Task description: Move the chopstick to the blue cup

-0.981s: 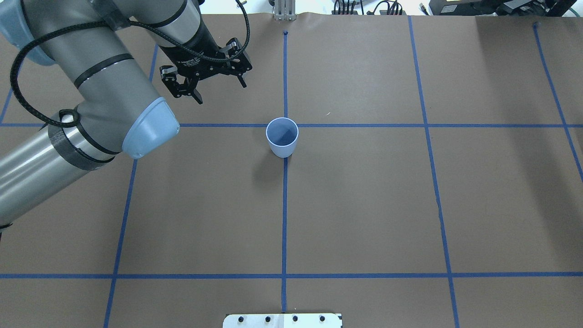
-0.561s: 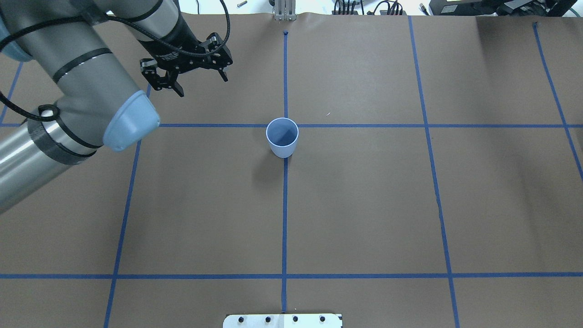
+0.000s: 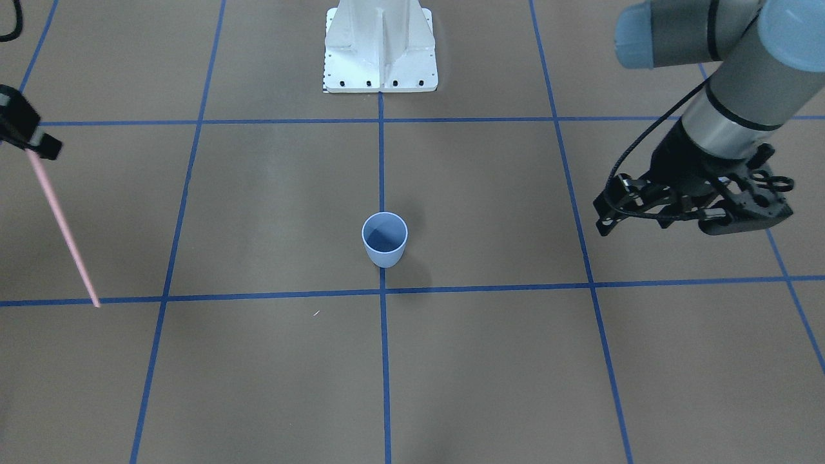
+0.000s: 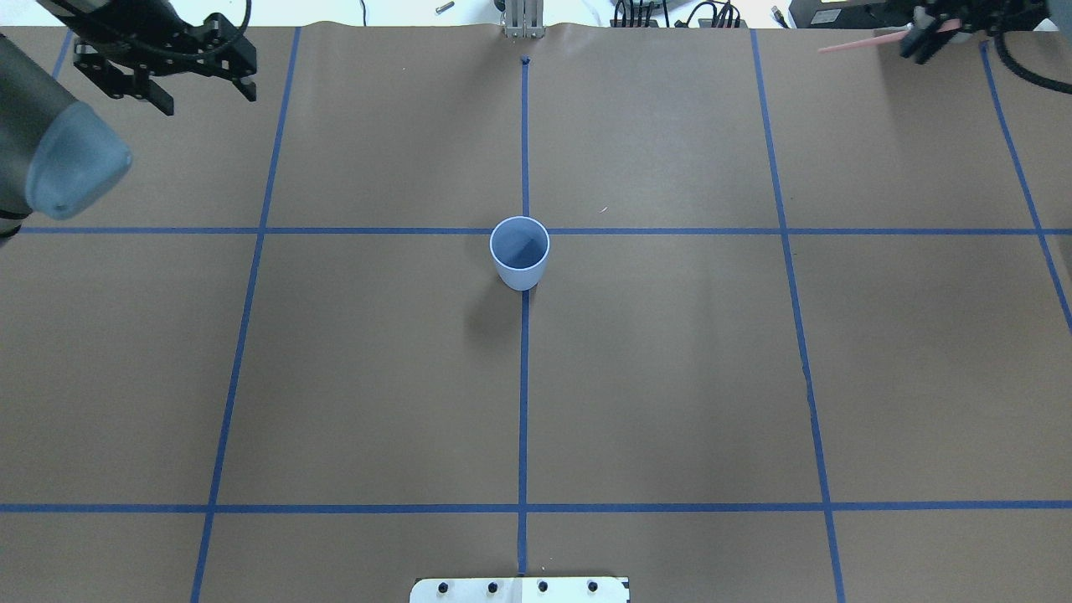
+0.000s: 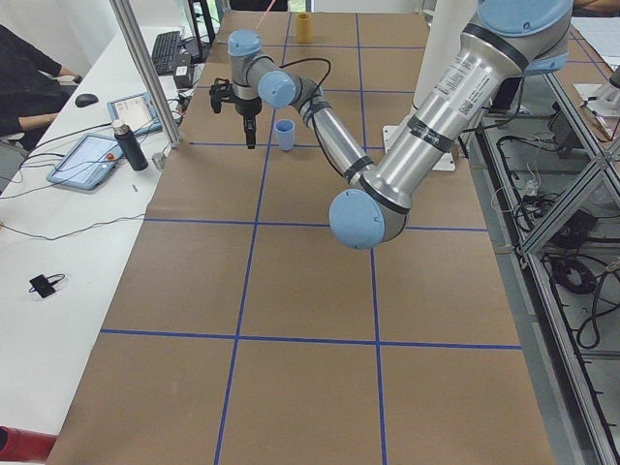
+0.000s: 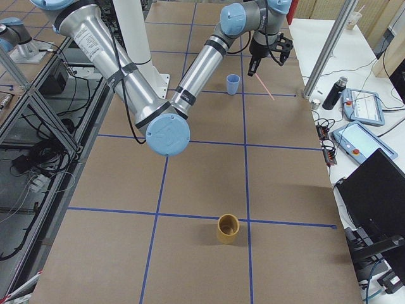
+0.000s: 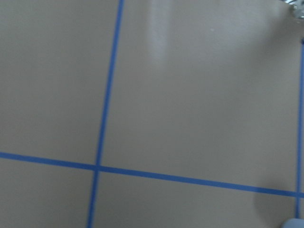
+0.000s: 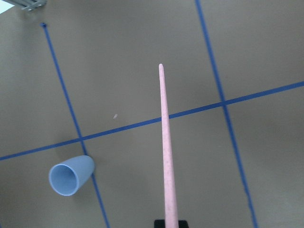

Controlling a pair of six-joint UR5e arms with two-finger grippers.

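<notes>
— Starting with the chopstick (image 3: 62,222): location and heading?
— It is over the far right corner of the table (image 4: 670,377), held in the air by its upper end in the right gripper (image 3: 29,135). The long axis is tilted, not vertical. From the grip it slopes downward, and the free tip leans toward the table's middle. In the right wrist view it runs straight out from the jaws and tapers to the tip.
— Jaws on that side?
— Closed narrow on the stick's thicker end.
— The blue cup (image 4: 519,255)?
— Upright, mouth up, by the crossing of two blue tape lines (image 4: 787,230) at the table's centre. It is well apart from the chopstick. In the wrist view the tip points past the cup, not into it.
— Left gripper (image 4: 205,96)?
— Over the far left corner, above the paper, well apart from the cup. Its jaws stand wide with nothing between them.
— Anything else?
— A tan cup (image 6: 228,229) stands upright toward the table's right end. The white base plate (image 3: 380,58) sits at the near edge, centred.
</notes>
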